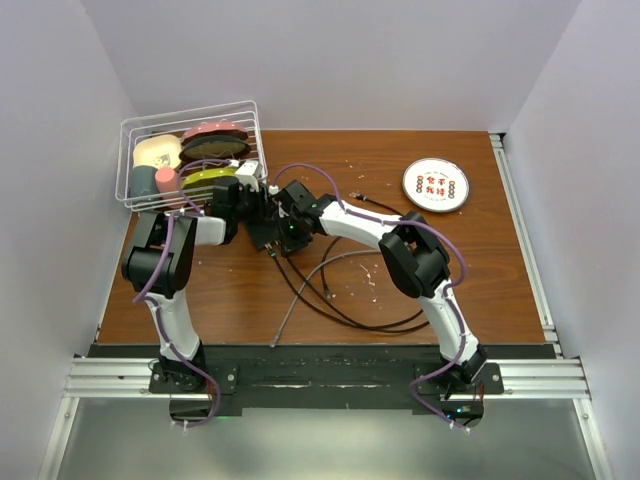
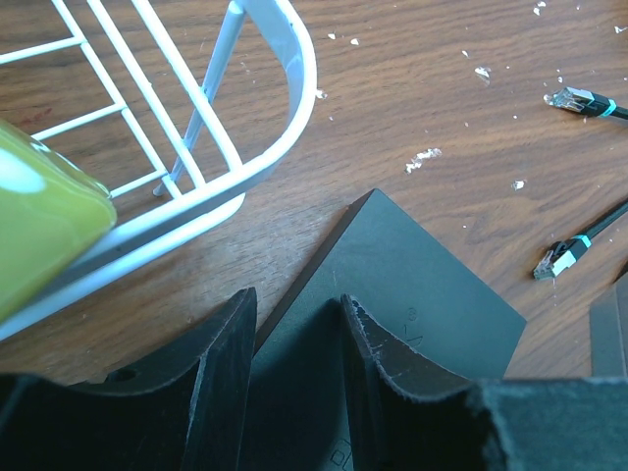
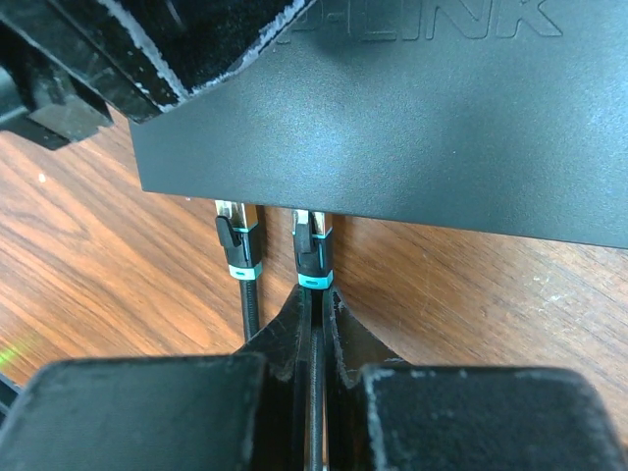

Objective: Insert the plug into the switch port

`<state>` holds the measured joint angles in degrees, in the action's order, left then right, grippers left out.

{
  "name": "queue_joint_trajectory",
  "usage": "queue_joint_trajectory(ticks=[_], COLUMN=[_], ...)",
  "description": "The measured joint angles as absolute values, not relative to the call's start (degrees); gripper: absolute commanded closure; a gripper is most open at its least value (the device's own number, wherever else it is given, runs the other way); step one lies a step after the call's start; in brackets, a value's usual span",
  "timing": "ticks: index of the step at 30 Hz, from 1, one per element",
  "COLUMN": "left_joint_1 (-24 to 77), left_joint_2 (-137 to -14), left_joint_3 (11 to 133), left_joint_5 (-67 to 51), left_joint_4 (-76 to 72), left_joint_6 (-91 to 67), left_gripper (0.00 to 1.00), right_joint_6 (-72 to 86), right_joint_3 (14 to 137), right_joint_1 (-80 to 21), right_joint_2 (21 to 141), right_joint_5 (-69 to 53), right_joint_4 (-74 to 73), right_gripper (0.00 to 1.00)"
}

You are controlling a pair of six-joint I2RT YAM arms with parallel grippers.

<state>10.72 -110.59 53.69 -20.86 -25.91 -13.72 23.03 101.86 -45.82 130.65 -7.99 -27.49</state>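
Listener: What sits on the wooden table [image 1: 480,280], left to right?

Describer: White wire basket [image 2: 307,88] of dishes at the far left corner. Just beside it, the left gripper [image 2: 294,299] clamps 1 corner of the flat black switch [image 3: 392,128], with 1 finger on its top face. The switch lies mid-table, between the 2 arms.

Listener: And the plug [image 3: 312,245]?

Describer: It stands at the switch's long edge, the one facing the right arm. The right gripper [image 3: 317,294], fingers nearly touching, pinches its tail end. Its tip is in the switch port [image 3: 312,211]; how deep, I cannot tell. The other plug [image 3: 238,240] sits just left of it in the same edge. Loose black cables [image 1: 340,300] loop on the near side of the table. A round white disc [image 1: 436,185] with red marks lies far right.
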Motion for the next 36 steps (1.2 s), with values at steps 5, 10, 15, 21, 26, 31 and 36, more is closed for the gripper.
queue_joint_trajectory(ticks=[5,10,15,21,26,31,36], left_joint_1=[10.7,10.8,11.0,11.0,11.6,11.7,11.7], left_joint_2=[-110.6,-109.6,-107.2,-103.6,-98.3,-94.7,-88.8], left_joint_3=[53.8,53.8,53.9,52.3,49.7,47.8,45.1], left_joint_5=[-20.8,-19.6,-15.6,-12.4,-11.8,-11.2,-9.3], left_joint_4=[-25.9,-24.0,-18.3,-13.8,-6.7,-0.9,2.6], left_joint_6=[-13.7,-14.0,-15.4,-15.7,-17.3,-19.4,-20.2], left_gripper=[0.95,0.89,0.76,0.6,0.51,0.4,0.2], right_joint_6=[23.2,23.5,23.7,23.5,23.2,22.6,22.1], right_joint_3=[100.0,95.2,89.7,86.0,82.9,79.5,77.1], right_joint_1=[-45.8,-45.8,-45.8,-45.7,-44.7,-43.7,-43.0], right_joint_2=[129.7,127.5,124.8,122.2,119.9,116.8,111.7], right_joint_5=[-8.0,-8.1,-8.1,-4.9,-1.2,2.1,4.1], right_joint_4=[-25.6,-20.3,-14.6,-11.9,-10.2,-10.5,-11.3], right_gripper=[0.87,0.77,0.67,0.53,0.37,0.23,0.1])
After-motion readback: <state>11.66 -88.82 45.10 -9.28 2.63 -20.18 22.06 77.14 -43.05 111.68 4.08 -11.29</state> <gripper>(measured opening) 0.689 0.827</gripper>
